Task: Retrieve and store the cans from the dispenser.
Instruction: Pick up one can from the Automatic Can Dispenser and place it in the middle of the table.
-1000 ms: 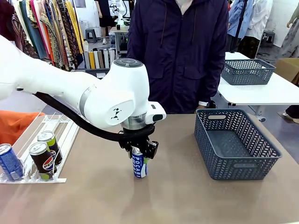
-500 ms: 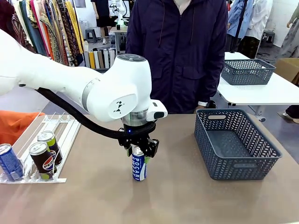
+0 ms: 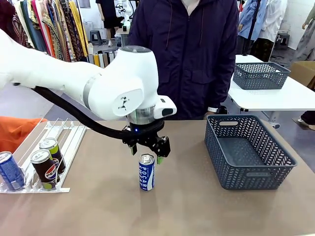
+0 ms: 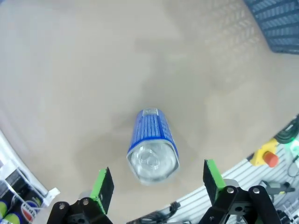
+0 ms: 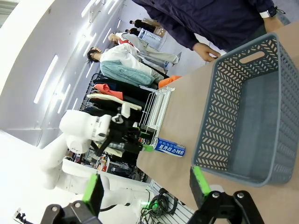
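- The left gripper (image 3: pixel 146 153) hangs just above a small blue aluminium can with white lettering (image 3: pixel 146 172). Its jaws are spread wide and grip nothing.
- That blue aluminium can stands upright on the brown counter (image 3: pixel 98 206). It is between the flat white rail dispenser (image 3: pixel 69 140) on the left and the dark grey mesh plastic basket (image 3: pixel 216 147) on the right, well apart from both.
- In the left wrist view, the left gripper (image 4: pixel 156 179) looks down on the can's silver top (image 4: pixel 153 147). One green pad stands out to each side, clear of the can.
- Three more cans stand at the dispenser's near end: a second blue can (image 3: pixel 10 170), a black Pepsi-logo can (image 3: pixel 43 169), and a black-and-green can (image 3: pixel 52 151) just behind the Pepsi one.
- The right gripper (image 5: pixel 145 184) is also spread and holds nothing. It faces the basket (image 5: pixel 233 116) from the near side.
- A person in a dark navy jacket (image 3: pixel 192 54) stands at the counter's far side. One hand (image 5: pixel 205 50) is close to the basket's far rim, but whether it touches the rim cannot be told.
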`<action>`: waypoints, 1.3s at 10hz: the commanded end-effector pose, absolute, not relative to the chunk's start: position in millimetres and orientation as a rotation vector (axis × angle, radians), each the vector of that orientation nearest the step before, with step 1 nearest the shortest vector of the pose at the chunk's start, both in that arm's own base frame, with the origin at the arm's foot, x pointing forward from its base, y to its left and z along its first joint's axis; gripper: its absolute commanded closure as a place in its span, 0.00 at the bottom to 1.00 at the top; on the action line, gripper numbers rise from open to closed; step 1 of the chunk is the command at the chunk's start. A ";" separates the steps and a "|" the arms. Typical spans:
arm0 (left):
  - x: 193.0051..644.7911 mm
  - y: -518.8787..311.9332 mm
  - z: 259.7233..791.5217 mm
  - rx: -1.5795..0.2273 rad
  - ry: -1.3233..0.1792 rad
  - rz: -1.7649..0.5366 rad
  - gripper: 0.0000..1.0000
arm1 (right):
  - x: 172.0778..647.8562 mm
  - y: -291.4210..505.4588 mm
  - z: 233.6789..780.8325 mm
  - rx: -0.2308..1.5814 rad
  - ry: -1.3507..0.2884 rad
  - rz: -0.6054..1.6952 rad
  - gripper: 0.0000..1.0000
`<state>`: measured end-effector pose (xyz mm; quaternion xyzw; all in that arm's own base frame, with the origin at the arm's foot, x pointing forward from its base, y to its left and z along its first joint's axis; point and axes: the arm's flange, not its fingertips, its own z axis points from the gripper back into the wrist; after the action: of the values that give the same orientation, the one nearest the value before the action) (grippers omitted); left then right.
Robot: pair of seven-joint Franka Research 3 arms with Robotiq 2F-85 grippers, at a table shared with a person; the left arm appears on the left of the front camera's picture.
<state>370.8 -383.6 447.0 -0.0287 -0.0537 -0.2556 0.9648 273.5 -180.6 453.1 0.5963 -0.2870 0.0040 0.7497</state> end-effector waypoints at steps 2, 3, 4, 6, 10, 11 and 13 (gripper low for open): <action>337.6 -320.5 518.9 -0.158 -0.111 -0.522 0.00 | 276.8 -180.4 457.0 1.318 -0.662 0.018 0.00; 331.1 -288.0 538.1 -0.240 -0.107 -0.515 0.00 | 276.8 -180.4 457.0 1.318 -0.662 0.018 0.00; 331.6 -238.0 562.1 -0.319 -0.128 -0.457 0.00 | 276.8 -180.4 457.0 1.318 -0.662 0.018 0.00; 335.2 -132.3 589.1 -0.545 -0.042 -0.428 0.00 | 276.8 -180.4 457.0 1.318 -0.662 0.018 0.00; 303.7 77.2 566.6 -0.967 -0.086 -0.132 0.00 | 276.8 -180.4 457.0 1.318 -0.662 0.018 0.00; 296.9 115.0 551.8 -1.080 -0.093 -0.088 0.00 | 276.8 -180.4 457.0 1.318 -0.662 0.018 0.00; 290.7 172.4 523.7 -1.241 -0.159 0.075 0.00 | 276.8 -180.4 457.0 1.318 -0.662 0.018 0.00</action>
<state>277.2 172.5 529.0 -0.5423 -0.0540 0.0222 0.8381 273.2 -180.9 453.2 0.5961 -0.2873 0.0035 0.7498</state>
